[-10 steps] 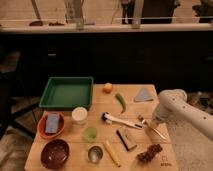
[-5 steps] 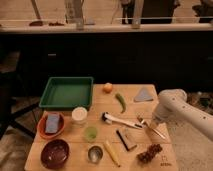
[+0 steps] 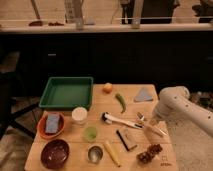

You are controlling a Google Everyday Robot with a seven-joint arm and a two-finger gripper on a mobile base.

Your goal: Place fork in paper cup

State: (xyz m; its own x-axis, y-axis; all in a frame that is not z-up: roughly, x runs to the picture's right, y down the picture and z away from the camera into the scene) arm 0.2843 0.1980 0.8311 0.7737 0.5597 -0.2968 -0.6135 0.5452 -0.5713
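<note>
- Fingers of the end effector [image 3: 149, 127] blur into the pale shapes beneath them; they are pressed together, low over the right part of the bench [image 3: 97, 102], and they pinch the fork.
- The fork [image 3: 142, 118] is held just off the bench by the end effector, tines toward the brush [image 3: 117, 120]; its handle runs down-right and is partly covered by the end effector.
- The white arm [image 3: 181, 104] is cut off by the right edge.
- The background behind the bench is dark, and the things on the rear ledge are too dim to name.
- Compared with half a second and a second ago, the arm, end effector and fork have moved up a little; all other items sit in the same places.
- The paper cup [image 3: 79, 115] stands upright left of the brush, well apart from the fork; its inside shows nothing.
- The green tray [image 3: 66, 92] at rear left looks bare.
- The orange bowl [image 3: 41, 131] holds a blue sponge [image 3: 51, 122].
- The dark red bowl [image 3: 55, 152], green cup [image 3: 90, 133] and metal cup [image 3: 95, 153] stand near the front; their contents cannot be made out.
</note>
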